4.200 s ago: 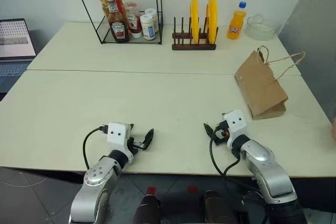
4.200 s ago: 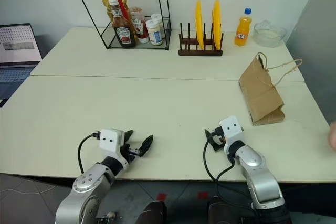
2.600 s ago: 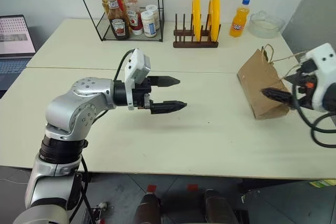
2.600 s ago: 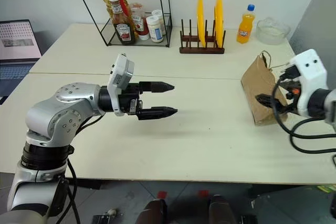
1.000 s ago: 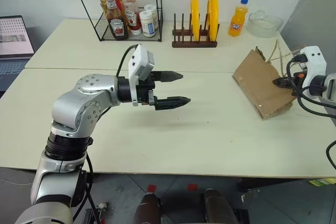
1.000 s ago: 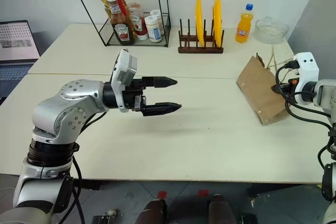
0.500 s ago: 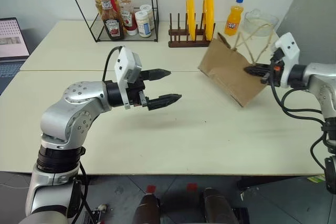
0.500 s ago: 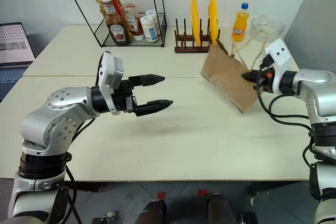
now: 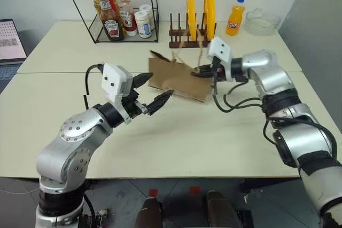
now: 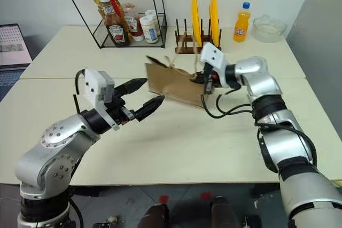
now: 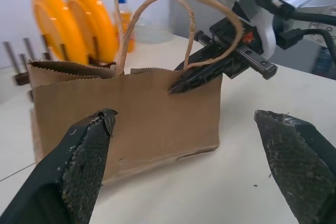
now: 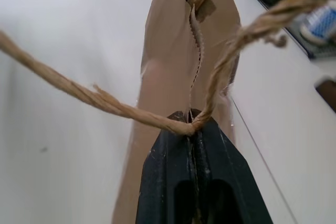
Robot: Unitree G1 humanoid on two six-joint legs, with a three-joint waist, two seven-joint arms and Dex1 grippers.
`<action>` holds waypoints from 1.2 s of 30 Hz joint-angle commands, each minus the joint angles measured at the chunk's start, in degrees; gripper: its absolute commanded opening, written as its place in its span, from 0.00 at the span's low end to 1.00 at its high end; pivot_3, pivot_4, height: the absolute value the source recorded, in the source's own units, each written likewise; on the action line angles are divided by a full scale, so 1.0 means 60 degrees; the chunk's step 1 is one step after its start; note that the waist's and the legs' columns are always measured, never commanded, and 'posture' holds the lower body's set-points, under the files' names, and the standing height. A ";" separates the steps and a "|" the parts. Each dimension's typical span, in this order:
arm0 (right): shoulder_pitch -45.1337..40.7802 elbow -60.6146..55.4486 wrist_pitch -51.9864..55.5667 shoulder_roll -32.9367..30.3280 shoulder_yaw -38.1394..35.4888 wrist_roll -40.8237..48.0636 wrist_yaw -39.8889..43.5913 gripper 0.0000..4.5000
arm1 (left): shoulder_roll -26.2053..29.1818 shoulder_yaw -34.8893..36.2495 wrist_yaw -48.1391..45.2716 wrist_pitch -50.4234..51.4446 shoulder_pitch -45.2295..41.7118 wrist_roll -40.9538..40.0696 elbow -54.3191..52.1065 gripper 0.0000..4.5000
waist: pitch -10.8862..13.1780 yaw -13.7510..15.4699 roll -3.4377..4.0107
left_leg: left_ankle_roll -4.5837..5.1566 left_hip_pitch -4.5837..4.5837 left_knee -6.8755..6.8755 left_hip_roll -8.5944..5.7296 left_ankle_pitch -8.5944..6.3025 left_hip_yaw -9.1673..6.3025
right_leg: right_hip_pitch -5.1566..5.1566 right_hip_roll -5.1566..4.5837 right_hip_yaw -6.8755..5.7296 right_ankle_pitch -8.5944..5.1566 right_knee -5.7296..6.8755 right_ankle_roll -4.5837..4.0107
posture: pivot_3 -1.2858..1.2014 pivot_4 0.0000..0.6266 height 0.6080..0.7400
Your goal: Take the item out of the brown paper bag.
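Brown paper bag [image 9: 176,80] plain, unprinted; right gripper [image 12: 192,129] pinches paper rim.

The bag [image 11: 131,114] was matt, creased brown paper with rough twisted cord handles [image 12: 105,98]. The left gripper's pads [image 11: 86,156] looked gritty black; the table [image 9: 214,137] smooth and matt.

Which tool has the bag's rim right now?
The right tool, shut on the bag's paper rim; the left tool stands open, short of it.

Overhead stereo pair; close wrist views
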 commanded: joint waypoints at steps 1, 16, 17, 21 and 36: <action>-0.0866 0.1554 -0.1510 0.0482 -0.0039 -0.0512 0.0293 0.01 | -0.0191 0.0556 0.0754 -0.0235 0.0954 0.0192 -0.1011 1.00 | 0.0000 0.0025 0.0000 | 0.0000 0.0002 0.0000 0.0000 0.0000 0.0002 | 0.0000 0.0000 0.0002 0.0000 0.0001 -0.0001 | 0.52 0.24 1.00; -0.1855 0.4458 -0.3151 0.1800 -0.0127 -0.2312 -0.1038 0.01 | -0.0616 0.0761 0.2104 -0.0661 0.2777 0.0954 -0.2218 1.00 | -0.0001 0.0031 0.0000 | 0.0001 0.0013 -0.0002 -0.0001 -0.0001 0.0000 | 0.0001 0.0001 0.0003 0.0000 0.0022 -0.0005 | 0.52 0.24 1.00; -0.1860 0.4489 -0.3132 0.1826 -0.0158 -0.2346 -0.1143 0.01 | -0.0587 0.0765 0.2075 -0.0663 0.2756 0.0950 -0.2172 1.00 | -0.0001 0.0030 0.0000 | 0.0002 0.0015 -0.0002 -0.0001 -0.0001 0.0000 | 0.0001 0.0001 0.0002 0.0000 0.0023 -0.0005 | 0.52 0.24 1.00; -0.1859 0.4525 -0.3106 0.1764 -0.0250 -0.2458 -0.1440 0.15 | -0.0465 0.0791 0.1944 -0.0623 0.2572 0.0876 -0.1984 1.00 | -0.0001 0.0010 0.0000 | 0.0003 0.0023 -0.0002 0.0000 -0.0002 0.0001 | 0.0004 0.0001 0.0004 0.0001 0.0027 -0.0006 | 0.52 0.24 1.00; -0.0157 0.0674 -0.0392 -0.0190 -0.2167 -0.0573 0.0215 0.99 | 0.1403 0.1932 0.0068 -0.0615 0.1135 -0.0075 0.0585 1.00 | -0.0002 0.0036 -0.0003 | 0.0013 0.0017 -0.0003 -0.0001 -0.0008 0.0002 | 0.0006 0.0001 0.0003 0.0001 0.0021 -0.0005 | 0.52 0.24 1.00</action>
